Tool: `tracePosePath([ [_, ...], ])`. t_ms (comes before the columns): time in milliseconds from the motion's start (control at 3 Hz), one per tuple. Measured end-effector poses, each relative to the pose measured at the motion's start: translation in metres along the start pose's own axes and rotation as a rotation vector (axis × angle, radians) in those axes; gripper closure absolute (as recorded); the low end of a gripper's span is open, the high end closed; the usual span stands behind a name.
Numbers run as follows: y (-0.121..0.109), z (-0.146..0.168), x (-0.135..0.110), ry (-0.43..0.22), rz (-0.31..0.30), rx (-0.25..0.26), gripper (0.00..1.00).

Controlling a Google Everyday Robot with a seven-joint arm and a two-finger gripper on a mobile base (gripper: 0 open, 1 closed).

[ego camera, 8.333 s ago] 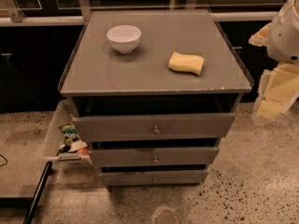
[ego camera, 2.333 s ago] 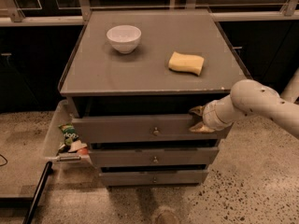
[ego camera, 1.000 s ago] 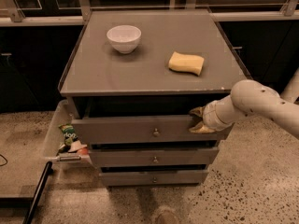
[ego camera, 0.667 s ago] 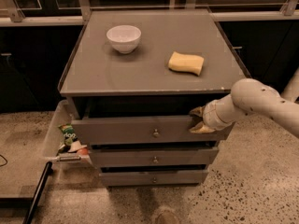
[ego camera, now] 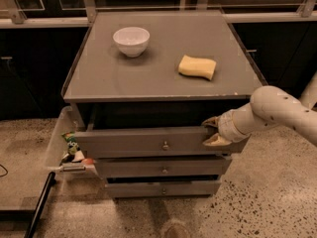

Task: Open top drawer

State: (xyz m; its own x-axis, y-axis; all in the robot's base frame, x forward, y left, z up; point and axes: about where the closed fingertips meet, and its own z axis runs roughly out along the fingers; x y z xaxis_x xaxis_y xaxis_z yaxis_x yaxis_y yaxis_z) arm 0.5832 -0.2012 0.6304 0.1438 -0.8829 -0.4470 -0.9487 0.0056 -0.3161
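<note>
Pulled slightly forward: top drawer (ego camera: 129, 142)

Since the earlier frame the top drawer front sits a bit lower and further out of the cabinet, and the tool (ego camera: 214, 131) has come with it. The tool is at the front's upper edge near its right end, fingers slightly apart, one behind the panel and one in front, apparently pinching it. Knob (ego camera: 165, 145) lies left of the tool. Middle drawer (ego camera: 148, 167) is below-left. On the tabletop (ego camera: 148, 81) above the tool: sponge (ego camera: 197, 67) near, bowl (ego camera: 131, 40) farther up-left.

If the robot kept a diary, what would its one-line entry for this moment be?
task: open top drawer | gripper: at drawer front's right end | cabinet top: bowl, sponge
</note>
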Motion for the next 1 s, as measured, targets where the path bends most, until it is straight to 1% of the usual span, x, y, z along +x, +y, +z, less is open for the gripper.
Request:
tracePosePath([
  [333, -0.0008, -0.0018, -0.001, 0.0, 0.0, 0.0, 0.86],
  [667, 0.0017, -0.0044, -0.0013, -0.005, 0.001, -0.006, 1.0],
  [1000, 0.008, -0.0088, -0.0072, -0.016, -0.008, -0.016, 1.0],
])
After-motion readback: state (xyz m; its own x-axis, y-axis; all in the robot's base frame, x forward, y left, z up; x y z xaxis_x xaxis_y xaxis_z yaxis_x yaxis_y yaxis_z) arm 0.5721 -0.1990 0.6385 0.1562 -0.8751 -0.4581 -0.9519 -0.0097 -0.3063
